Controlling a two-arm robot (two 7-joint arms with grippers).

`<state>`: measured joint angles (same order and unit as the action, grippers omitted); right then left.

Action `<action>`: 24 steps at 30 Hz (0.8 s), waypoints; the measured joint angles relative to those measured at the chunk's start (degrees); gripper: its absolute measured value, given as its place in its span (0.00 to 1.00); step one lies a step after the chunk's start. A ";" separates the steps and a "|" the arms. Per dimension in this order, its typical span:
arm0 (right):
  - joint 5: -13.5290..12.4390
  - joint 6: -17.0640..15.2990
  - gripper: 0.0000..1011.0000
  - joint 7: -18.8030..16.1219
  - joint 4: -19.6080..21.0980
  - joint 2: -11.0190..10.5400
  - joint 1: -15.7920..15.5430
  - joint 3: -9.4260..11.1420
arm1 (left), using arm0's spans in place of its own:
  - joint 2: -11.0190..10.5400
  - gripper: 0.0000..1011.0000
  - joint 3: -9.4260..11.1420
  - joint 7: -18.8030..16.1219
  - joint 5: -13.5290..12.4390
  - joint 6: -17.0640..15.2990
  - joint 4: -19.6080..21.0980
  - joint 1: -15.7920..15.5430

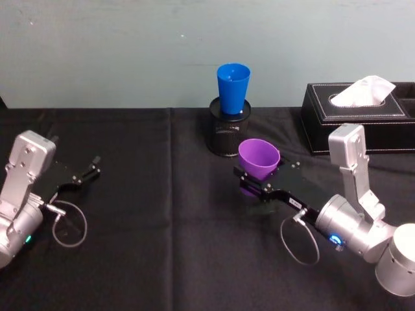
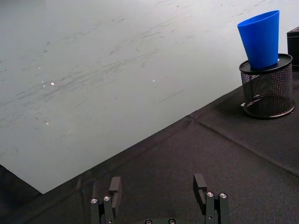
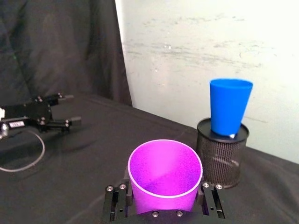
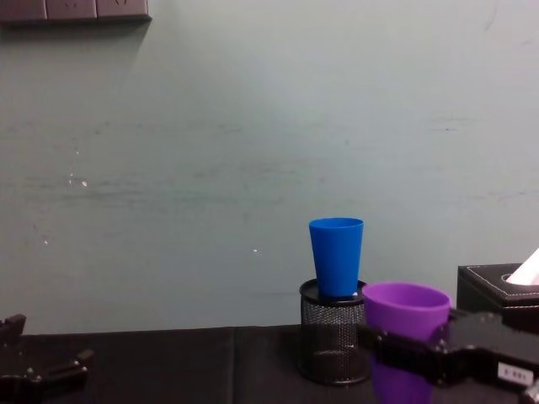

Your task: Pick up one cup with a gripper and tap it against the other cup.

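The purple cup (image 1: 259, 157) is upright and lifted off the table, with my right gripper (image 1: 255, 181) shut on its lower body. In the right wrist view the purple cup (image 3: 165, 177) sits between the jaws. The blue cup (image 1: 233, 88) stands upright on top of an upturned black mesh pen holder (image 1: 229, 128), behind and to the left of the purple one. From the chest view, the purple cup (image 4: 405, 335) hangs just right of the blue cup (image 4: 336, 256), apart from it. My left gripper (image 1: 86, 170) rests open at the table's left.
A black tissue box (image 1: 358, 111) with a white tissue stands at the back right, close behind my right arm. The table carries a black cloth (image 1: 162, 259). A pale green wall (image 4: 253, 151) runs behind the table.
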<state>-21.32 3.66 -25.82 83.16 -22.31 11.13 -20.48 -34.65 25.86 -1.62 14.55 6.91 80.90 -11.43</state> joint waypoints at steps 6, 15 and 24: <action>-0.13 -4.08 0.72 1.02 3.83 -0.81 0.00 0.11 | 0.00 0.99 0.00 0.00 0.00 0.00 0.00 0.00; -0.47 -7.94 0.72 1.88 5.66 -1.45 0.42 -0.09 | 0.00 0.99 0.00 0.00 0.00 0.00 0.00 0.00; -0.48 -7.67 0.72 1.84 5.52 -1.38 0.41 -0.11 | 0.00 0.99 0.00 0.00 0.00 0.00 0.00 0.00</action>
<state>-21.80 -4.01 -23.98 88.68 -23.69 11.54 -20.59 -34.65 25.86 -1.62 14.54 6.91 80.90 -11.43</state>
